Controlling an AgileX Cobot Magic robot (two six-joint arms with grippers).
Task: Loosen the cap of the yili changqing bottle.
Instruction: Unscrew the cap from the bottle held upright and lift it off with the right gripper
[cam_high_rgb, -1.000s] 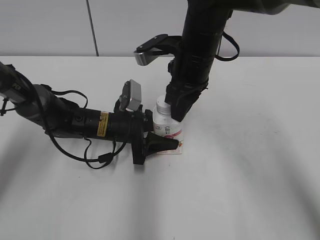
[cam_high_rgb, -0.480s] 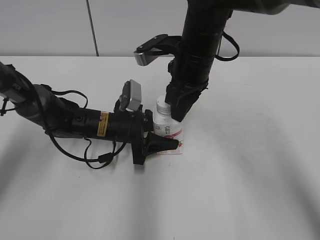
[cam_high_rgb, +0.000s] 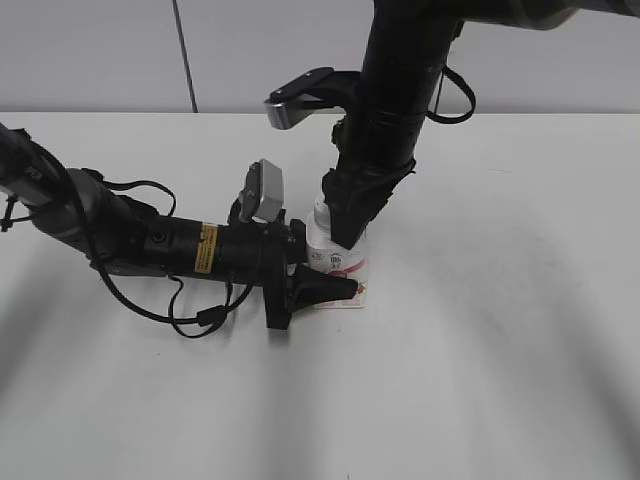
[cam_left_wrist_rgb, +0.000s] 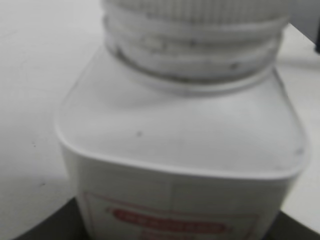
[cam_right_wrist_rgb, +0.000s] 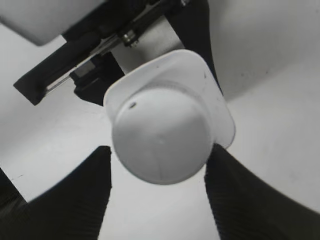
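Note:
The yili changqing bottle (cam_high_rgb: 340, 262) stands upright on the white table, small and white with a pink-red label. My left gripper (cam_high_rgb: 322, 284) reaches in from the left and is shut on the bottle's lower body. In the left wrist view the bottle (cam_left_wrist_rgb: 180, 150) fills the frame, with the ribbed white cap (cam_left_wrist_rgb: 195, 10) at the top edge. My right gripper (cam_high_rgb: 345, 222) comes down from above and hides most of the cap in the exterior view. In the right wrist view its two dark fingers (cam_right_wrist_rgb: 160, 152) stand open on either side of the round cap (cam_right_wrist_rgb: 160, 137), above the bottle's shoulder (cam_right_wrist_rgb: 212, 95).
The white table (cam_high_rgb: 500, 320) spreads around the bottle, with a grey wall behind it. The left arm (cam_high_rgb: 150, 240) and its cables lie low across the table's left side. The right arm (cam_high_rgb: 400, 80) stands tall over the bottle.
My right gripper has opened wider around the cap, covering more of it in the exterior view. The bottle and the left arm have not moved.

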